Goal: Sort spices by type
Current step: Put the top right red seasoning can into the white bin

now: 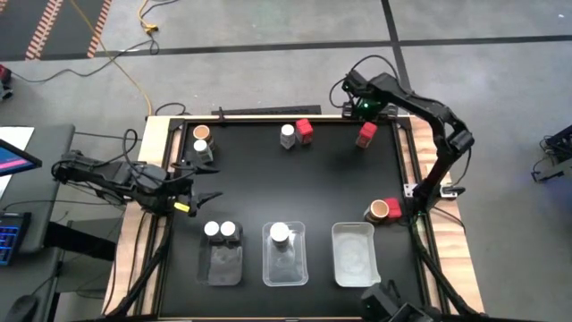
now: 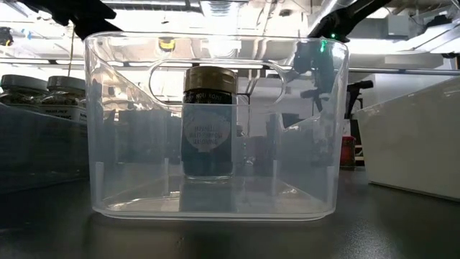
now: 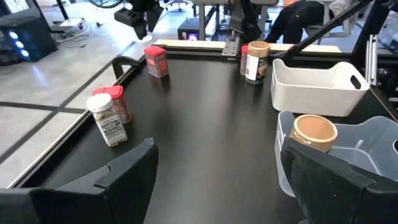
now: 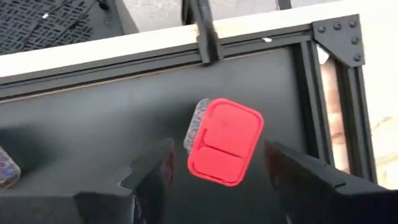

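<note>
We are hovering the right gripper [image 4: 214, 171], fingers spread, directly above the red-capped jar [image 4: 225, 142]; jar upright at the table's one o'clock corner, nearer this arm.

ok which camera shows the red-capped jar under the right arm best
The right wrist view: the red-capped jar fills the middle, its square cap seen from above between the fingers of the open right tool. The high and left wrist views show it small; the low view doesn't clearly show it.

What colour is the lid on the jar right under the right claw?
Red, on the square-capped jar; clearest in the right wrist view.
</note>
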